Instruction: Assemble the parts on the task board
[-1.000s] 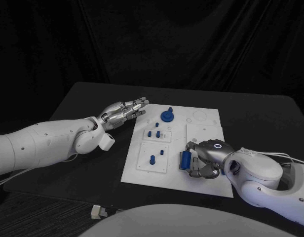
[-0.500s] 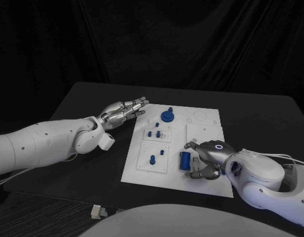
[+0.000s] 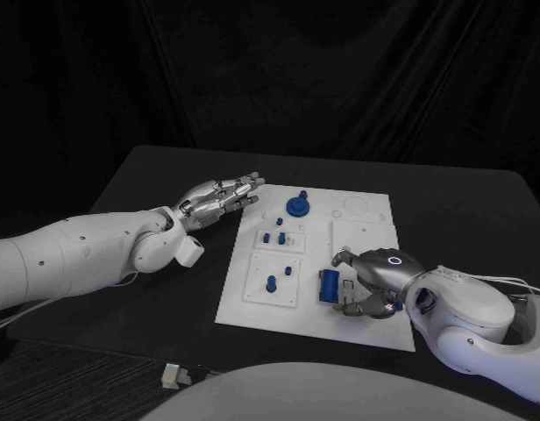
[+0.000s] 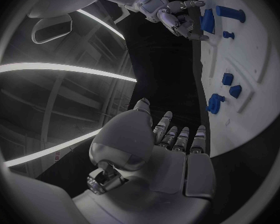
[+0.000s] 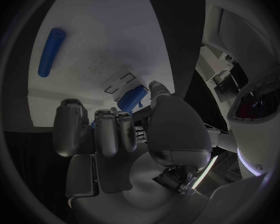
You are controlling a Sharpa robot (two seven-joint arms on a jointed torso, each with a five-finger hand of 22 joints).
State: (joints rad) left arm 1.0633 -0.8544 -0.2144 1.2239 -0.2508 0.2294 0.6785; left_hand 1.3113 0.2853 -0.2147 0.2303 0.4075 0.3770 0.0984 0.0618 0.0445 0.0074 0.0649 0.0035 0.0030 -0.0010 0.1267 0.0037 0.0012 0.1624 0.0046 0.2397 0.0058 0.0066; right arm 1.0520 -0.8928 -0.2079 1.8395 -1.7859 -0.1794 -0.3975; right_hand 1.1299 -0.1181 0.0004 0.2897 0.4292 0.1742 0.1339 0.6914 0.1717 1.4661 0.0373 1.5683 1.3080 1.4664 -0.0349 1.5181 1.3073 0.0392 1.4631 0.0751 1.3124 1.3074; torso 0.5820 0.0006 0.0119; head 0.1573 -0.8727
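Lying at the centre of the black table point(image 3: 459, 202), the white task board point(image 3: 365, 237) is carrying the blue parts in its recessed panels. A round knobbed part point(image 3: 298, 206) is standing toward 12 o'clock on the board. Below it, a small panel is holding a pair of short pegs point(image 3: 273, 237), and the panel toward 7 o'clock is holding a slim pin point(image 3: 270, 282) with a smaller stud at its 1 o'clock.

A blue cylinder point(image 3: 329, 283) is lying at about 5 o'clock of the board's centre, just beside the right hand point(image 3: 369, 282). That hand is hanging over the board's near right part with its fingers curled inward; in the right wrist view the cylinder point(image 5: 132, 97) is sitting just past the fingertips point(image 5: 127, 129), and whether they are touching it I cannot tell. A longer blue rod point(image 5: 50, 51) is lying farther out on the board.

The left hand point(image 3: 220, 198) is hovering off the board's 10 o'clock corner, fingers straight, side by side and holding nothing.
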